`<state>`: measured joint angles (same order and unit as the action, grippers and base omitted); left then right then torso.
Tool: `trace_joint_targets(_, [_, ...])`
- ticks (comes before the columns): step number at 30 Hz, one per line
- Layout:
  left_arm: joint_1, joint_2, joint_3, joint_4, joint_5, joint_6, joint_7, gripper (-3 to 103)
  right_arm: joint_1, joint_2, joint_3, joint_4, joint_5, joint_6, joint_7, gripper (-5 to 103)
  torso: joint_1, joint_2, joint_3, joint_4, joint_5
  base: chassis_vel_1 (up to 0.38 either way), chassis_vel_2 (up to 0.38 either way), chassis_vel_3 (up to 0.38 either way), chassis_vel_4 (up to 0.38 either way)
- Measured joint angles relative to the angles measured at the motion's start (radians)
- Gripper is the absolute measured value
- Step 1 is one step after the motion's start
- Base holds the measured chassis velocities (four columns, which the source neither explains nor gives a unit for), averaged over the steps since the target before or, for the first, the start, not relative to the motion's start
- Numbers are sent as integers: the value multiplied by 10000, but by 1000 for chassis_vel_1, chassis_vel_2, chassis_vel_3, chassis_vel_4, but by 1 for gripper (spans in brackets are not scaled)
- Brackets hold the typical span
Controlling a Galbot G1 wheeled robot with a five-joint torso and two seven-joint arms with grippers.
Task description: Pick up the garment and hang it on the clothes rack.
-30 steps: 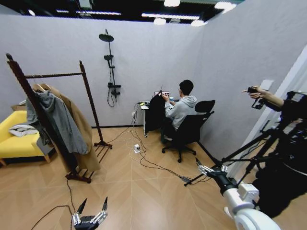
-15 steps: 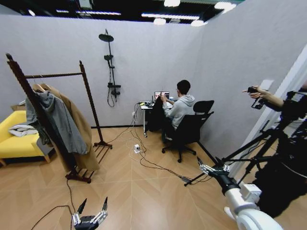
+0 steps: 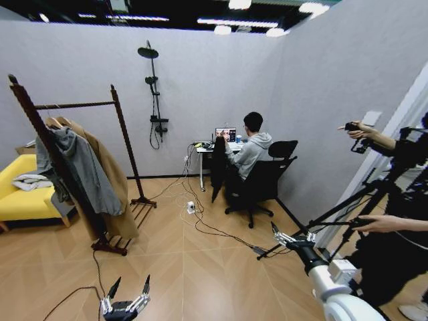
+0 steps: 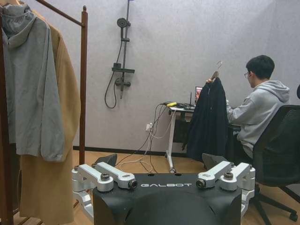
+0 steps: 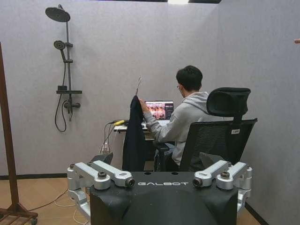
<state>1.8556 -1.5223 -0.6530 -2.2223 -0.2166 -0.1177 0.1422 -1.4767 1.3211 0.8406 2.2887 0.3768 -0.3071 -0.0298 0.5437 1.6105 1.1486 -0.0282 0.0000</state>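
Note:
The garment (image 3: 218, 167), a long black coat on a wooden hanger, hangs from a seated person's hand beside the desk at the far wall. It also shows in the left wrist view (image 4: 208, 123) and the right wrist view (image 5: 135, 137). The clothes rack (image 3: 119, 114) stands far left, its dark post also in the left wrist view (image 4: 83, 84). My left gripper (image 3: 127, 293) is low at the front, open (image 4: 159, 161) and holding nothing. My right gripper (image 3: 284, 235) is raised at the right, open (image 5: 157, 159), far from the garment.
A grey hooded jacket (image 3: 80, 174) and a tan coat (image 3: 117, 194) hang on the rack. A yellow sofa (image 3: 20, 194) sits behind it. Cables (image 3: 200, 224) cross the wooden floor. An office chair (image 3: 264, 184) and a black tripod (image 3: 361, 207) stand at the right.
The seated person has swung the black garment out to the side of the desk, where it now hangs longer and narrower. My right gripper has shifted slightly; the left has not moved.

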Motion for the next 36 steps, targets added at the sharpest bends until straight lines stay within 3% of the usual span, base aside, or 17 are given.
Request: trace_joint_targets(36, [0, 0, 0, 0, 0, 0, 0, 100, -96, -49, 22, 46, -125, 143, -399, 100, 0, 0, 0, -1, 1, -10, 10, 9, -12])
